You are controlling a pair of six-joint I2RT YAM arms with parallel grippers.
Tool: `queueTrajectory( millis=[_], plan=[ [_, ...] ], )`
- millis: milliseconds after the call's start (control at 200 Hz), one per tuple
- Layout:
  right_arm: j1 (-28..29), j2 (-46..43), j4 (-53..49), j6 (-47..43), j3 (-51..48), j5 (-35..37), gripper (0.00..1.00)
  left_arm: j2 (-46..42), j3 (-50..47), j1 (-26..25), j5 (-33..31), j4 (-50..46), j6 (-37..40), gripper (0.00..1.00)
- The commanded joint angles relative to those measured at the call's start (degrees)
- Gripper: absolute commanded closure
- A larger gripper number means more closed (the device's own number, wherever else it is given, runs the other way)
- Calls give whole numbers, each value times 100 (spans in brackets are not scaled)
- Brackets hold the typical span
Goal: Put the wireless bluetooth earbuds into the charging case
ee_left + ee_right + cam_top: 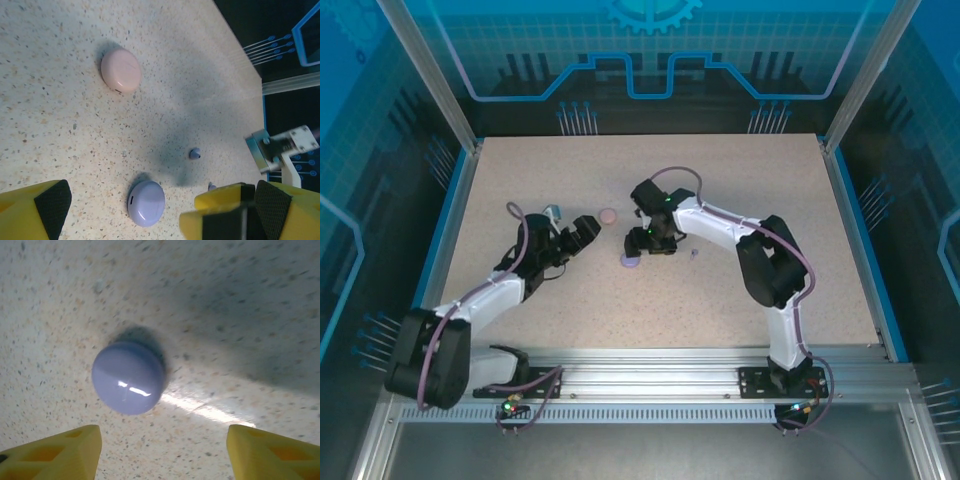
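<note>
The right gripper [162, 455] gapes wide and empty, a closed lavender case [128, 384] lying just ahead at eleven o'clock; the left gripper [582, 232] is spread wide too, holding nothing, with a closed pink case [120, 70] out at twelve and a lavender earbud [194, 153] loose at one o'clock, apart from both cases. All rest on a speckled beige table [520, 170]; blue-lit panels [650, 60] wall it in.

A pink case [608, 215] lies on the surface [740, 180] just past the left fingers [588, 229]; the right fingers [640, 243] hang over a lavender case [630, 262], a tiny bud [694, 253] nearby.
</note>
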Motion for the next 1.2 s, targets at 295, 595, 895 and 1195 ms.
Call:
queueTrajectory(
  millis=[295, 595, 895, 1195],
  plan=[
    [607, 798, -726, 123, 963, 1193, 7, 978, 681, 158, 383, -682, -115, 1],
    [782, 1549, -1331, 650, 1925, 1439, 16, 925, 553, 375, -88, -766, -506, 1],
    [828, 1852, -1472, 143, 2191, 1418, 32, 827, 547, 447, -56, -748, -535, 1],
    [768, 1777, -1237, -1044, 1934, 1061, 49, 859, 643, 448, 231, -729, -512, 1]
  ],
)
